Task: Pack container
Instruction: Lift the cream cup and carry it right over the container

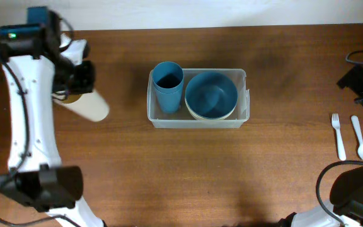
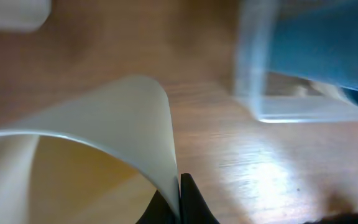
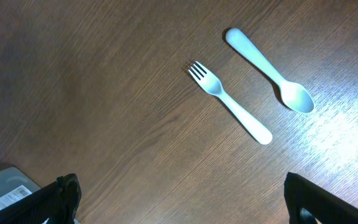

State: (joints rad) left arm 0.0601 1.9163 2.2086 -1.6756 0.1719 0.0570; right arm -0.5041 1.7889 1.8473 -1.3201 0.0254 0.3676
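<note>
The clear rectangular container [image 1: 197,123] sits upright, centrally placed, seemingly nearly full.

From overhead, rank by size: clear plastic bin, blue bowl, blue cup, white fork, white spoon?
1. clear rectangular plastic bin
2. round blue bowl
3. blue cup
4. white plastic fork and white plastic spoon, about alike
</note>
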